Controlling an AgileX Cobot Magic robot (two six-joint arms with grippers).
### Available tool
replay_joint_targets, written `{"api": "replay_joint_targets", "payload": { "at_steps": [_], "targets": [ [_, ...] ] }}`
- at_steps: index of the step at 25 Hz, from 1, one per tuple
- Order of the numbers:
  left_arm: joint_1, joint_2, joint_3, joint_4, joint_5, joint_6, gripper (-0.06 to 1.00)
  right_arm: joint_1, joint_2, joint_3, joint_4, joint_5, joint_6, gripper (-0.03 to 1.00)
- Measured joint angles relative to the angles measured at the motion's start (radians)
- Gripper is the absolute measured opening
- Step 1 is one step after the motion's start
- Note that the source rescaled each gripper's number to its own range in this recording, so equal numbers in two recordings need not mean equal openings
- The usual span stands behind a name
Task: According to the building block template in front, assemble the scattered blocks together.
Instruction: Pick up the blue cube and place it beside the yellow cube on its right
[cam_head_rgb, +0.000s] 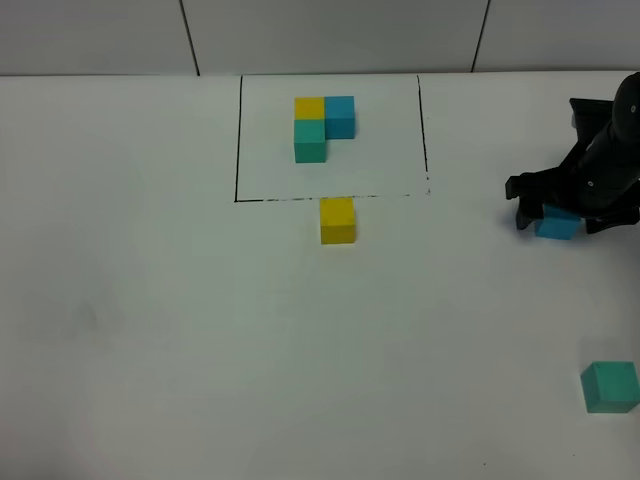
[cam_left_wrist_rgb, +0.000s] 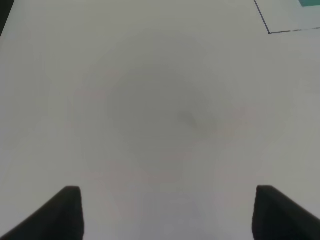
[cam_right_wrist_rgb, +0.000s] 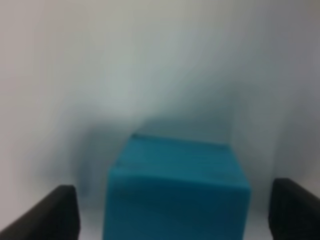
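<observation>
Where the high view shows one template (cam_head_rgb: 322, 128), a yellow, blue and teal L at upper centre inside a black rectangle (cam_head_rgb: 237, 140), three loose cubes lie: a yellow cube (cam_head_rgb: 338, 220) just below it, a sky-blue cube (cam_head_rgb: 557, 226) at right, astride it the right gripper (cam_head_rgb: 560, 221), and a teal cube (cam_head_rgb: 611, 387) at lower right. Left wrist view: the left gripper (cam_left_wrist_rgb: 167, 212) is spread, with nothing between its fingers. Right wrist view: one sky-blue cube (cam_right_wrist_rgb: 177, 185), with a gap beside each finger.

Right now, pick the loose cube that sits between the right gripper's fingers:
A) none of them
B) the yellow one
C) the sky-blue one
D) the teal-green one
C: the right wrist view shows the sky-blue cube between the fingers of the right gripper, with a gap on each side, while the yellow cube and the teal-green cube lie well away from it.
</observation>
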Motion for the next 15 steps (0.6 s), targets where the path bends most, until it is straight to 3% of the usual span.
{"api": "replay_joint_targets", "payload": {
  "at_steps": [4,6,9,10,13,15],
  "targets": [
    [0.000,0.000,0.000,0.000,0.000,0.000,0.62,0.000,0.010,-0.004,-0.014,0.007,0.004,0.50],
    [0.000,0.000,0.000,0.000,0.000,0.000,0.62,0.000,0.011,-0.005,-0.029,0.010,0.008,0.41],
    [0.000,0.000,0.000,0.000,0.000,0.000,0.62,0.000,0.012,-0.013,-0.049,0.037,0.030,0.05],
    [0.000,0.000,0.000,0.000,0.000,0.000,0.62,0.000,0.013,-0.020,-0.052,0.056,0.034,0.00],
    [0.000,0.000,0.000,0.000,0.000,0.000,0.62,0.011,0.020,-0.059,-0.059,0.146,0.022,0.01],
    [0.000,0.000,0.000,0.000,0.000,0.000,0.62,0.042,0.021,-0.108,-0.081,0.213,-0.050,0.01]
  ]
}}
